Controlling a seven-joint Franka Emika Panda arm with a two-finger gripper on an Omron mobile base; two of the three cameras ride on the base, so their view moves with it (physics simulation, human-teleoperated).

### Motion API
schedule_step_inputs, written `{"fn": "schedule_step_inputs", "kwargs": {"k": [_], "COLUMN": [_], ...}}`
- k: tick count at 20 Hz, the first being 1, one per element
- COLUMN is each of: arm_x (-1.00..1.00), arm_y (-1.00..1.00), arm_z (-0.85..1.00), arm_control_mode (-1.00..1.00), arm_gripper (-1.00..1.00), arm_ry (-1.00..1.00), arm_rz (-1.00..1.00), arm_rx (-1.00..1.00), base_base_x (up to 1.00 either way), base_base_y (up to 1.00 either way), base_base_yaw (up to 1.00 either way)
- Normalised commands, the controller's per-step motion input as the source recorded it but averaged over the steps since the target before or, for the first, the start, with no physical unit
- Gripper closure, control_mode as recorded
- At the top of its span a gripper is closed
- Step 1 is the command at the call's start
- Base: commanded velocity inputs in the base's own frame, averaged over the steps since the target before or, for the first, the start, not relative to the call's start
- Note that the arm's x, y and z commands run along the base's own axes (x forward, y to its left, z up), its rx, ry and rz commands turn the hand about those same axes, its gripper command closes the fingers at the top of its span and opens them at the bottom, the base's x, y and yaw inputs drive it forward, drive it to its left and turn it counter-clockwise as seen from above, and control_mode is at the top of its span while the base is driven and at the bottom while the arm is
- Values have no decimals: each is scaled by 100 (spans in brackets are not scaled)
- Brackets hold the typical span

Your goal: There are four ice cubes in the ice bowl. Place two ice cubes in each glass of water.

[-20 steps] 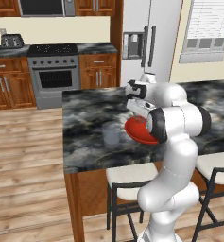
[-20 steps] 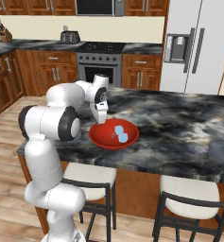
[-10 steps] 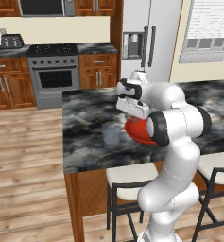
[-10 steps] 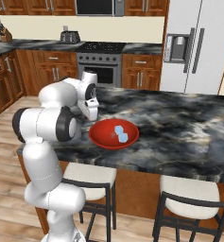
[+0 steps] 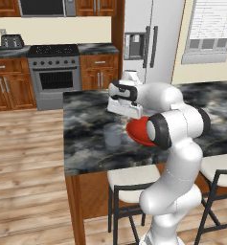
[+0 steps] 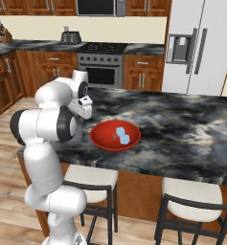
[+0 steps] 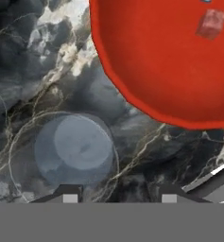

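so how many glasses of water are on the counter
2: one glass beside the red bowl, below the hand; another at the island's far right. Others may hide behind the arm.

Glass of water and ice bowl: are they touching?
Apart. In the hand view, dark counter shows between the glass of water and the ice bowl rim.
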Motion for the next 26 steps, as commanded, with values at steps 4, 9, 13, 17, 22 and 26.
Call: {"fn": "schedule_step_inputs", "kwargs": {"k": [4,9,13,17,22,26], "arm_x": [5,6,8,15,5,0], "arm_y": [57,23,0,2,9,8], "arm_z": [0,0,0,0,-3,-5], "arm_control_mode": [-100,-100,-100,-100,-100,-100], "arm_gripper": [100,100,100,100,100,100], "arm_ry": [-2,-2,-3,-8,-13,-9], "arm_rz": [15,10,5,2,0,0], "arm_rx": [-8,-12,-12,-11,-2,0], "base_base_x": [0,0,0,0,0,0], "base_base_y": [0,0,0,0,0,0], "base_base_yaw": [0,0,0,0,0,0]}}
